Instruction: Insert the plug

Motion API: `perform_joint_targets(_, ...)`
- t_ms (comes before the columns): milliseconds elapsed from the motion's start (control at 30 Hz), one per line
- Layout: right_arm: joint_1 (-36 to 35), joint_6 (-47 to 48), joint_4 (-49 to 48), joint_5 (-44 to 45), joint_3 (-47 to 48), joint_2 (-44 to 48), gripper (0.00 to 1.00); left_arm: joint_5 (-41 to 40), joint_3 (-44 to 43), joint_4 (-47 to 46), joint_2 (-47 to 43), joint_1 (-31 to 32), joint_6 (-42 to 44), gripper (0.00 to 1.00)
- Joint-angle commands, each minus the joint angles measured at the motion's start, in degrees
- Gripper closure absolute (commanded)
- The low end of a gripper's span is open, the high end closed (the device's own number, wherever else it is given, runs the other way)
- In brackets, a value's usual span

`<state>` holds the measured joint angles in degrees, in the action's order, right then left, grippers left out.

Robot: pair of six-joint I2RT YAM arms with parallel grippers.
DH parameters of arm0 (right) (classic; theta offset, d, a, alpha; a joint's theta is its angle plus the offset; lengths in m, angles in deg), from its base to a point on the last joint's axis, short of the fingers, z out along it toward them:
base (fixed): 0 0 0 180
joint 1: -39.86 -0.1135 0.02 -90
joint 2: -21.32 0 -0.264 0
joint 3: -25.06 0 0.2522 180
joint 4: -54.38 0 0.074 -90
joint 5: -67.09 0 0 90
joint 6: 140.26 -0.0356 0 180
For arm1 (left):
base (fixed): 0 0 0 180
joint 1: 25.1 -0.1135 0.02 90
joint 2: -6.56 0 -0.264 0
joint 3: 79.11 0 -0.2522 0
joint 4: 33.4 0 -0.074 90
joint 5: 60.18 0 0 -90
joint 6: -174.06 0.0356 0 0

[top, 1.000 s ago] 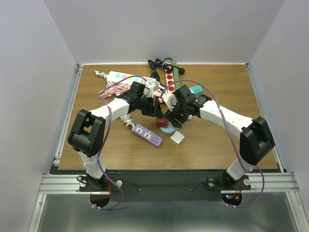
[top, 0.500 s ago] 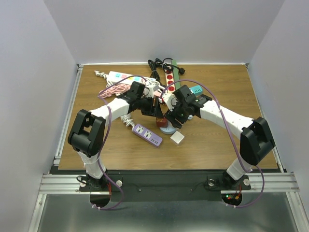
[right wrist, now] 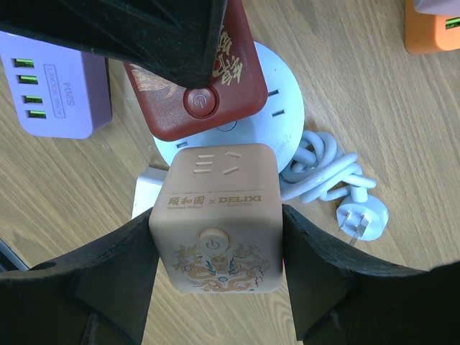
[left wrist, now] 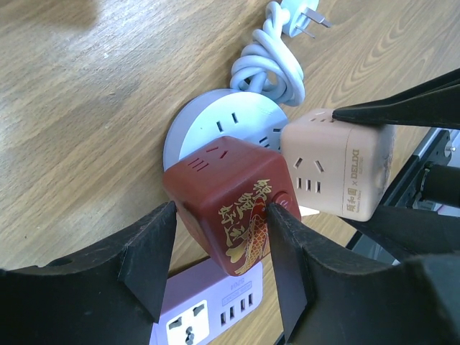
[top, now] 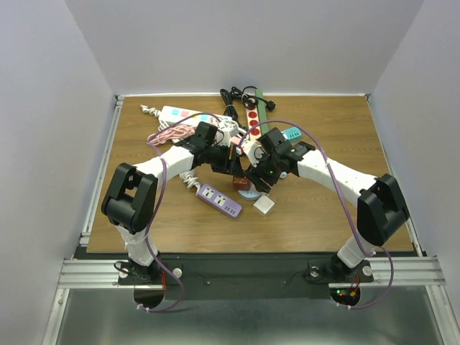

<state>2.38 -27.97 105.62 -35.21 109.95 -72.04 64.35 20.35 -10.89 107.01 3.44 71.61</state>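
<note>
From above, my two arms meet over the middle of the wood-grain desk (top: 323, 215). My left fingers (top: 231, 167) and right fingers (top: 257, 178) sit close together above a round white socket (top: 249, 193). A flat lilac strip (top: 219, 200) and a small white block (top: 264, 205) lie just beside that socket.

Through my left wrist camera, my matte black fingers are closing at the sides of the red cube (left wrist: 230, 201). It is glossy and round-edged, with gold lettering and slotted holes on top. It hangs tilted over the socket's smooth disc, and I cannot tell whether they touch. The beige cube (left wrist: 338, 172) is just beside it, and a coiled white cord (left wrist: 277, 61) lies behind.

Through my right wrist camera, my fingers clamp the beige cube on both flanks. Its satin face carries a round button, a printed dragon and slots. It hangs over the socket's near edge, next to the red cube. The cord's flat-pinned plug (right wrist: 363, 215) rests loose on the desk to its right.
</note>
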Motion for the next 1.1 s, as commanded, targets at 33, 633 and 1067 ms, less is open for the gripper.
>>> perform_joint_targets(33,0.3,0.39,-1.0,0.95,-1.08,0.11,1.0,-2.36,-1.6,1.35,0.28,0.99,2.25,0.38)
perform_joint_targets(633,1.35,1.71,-1.7,8.95,-2.4,2.3,1.0,-2.62,-1.77,1.62,0.63,1.26,2.87,0.38)
perform_joint_targets(1067,1.88,1.1,-1.88,4.83,-1.61,0.55,1.0,-2.62,-2.12,1.79,1.33,1.26,3.13,0.39)
